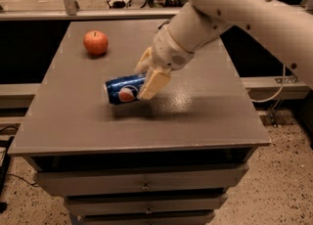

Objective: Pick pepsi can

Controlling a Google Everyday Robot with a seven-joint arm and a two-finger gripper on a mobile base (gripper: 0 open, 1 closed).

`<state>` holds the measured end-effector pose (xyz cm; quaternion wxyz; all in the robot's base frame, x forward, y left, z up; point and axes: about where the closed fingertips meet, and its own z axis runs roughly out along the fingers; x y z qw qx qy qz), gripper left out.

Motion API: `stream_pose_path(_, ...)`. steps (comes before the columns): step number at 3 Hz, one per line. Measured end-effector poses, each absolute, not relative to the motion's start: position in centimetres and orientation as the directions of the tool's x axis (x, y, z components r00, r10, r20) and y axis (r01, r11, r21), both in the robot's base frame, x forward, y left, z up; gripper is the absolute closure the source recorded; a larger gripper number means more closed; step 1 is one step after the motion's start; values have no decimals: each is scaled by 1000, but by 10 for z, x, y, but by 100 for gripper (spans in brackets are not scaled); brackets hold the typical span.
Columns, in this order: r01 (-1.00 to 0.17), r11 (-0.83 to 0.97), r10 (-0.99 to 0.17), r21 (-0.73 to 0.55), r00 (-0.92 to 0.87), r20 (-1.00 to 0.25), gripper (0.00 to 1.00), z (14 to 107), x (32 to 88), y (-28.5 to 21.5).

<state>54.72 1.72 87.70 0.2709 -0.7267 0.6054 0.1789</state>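
Note:
The pepsi can (123, 90) is blue with the round logo, and it lies on its side with a silver end facing left. My gripper (148, 72) is shut on its right end, with one tan finger (153, 83) in front of the can and the other behind it. The can hangs a little above the grey table top (195, 111), and its shadow falls just below it. The white arm reaches in from the upper right.
A red apple (95, 42) sits at the table's back left corner. The table is a drawer cabinet with drawers (142, 182) under the front edge. A rail and dark shelves run behind it, and speckled floor lies to the right.

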Motion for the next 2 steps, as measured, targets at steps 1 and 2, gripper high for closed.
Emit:
stream_pose_path(1, -986, -17, -745, -164, 122, -655, 100, 907, 567, -4)
stream_pose_path(2, -985, -9, -738, -174, 124, -663, 100, 914, 569, -4)
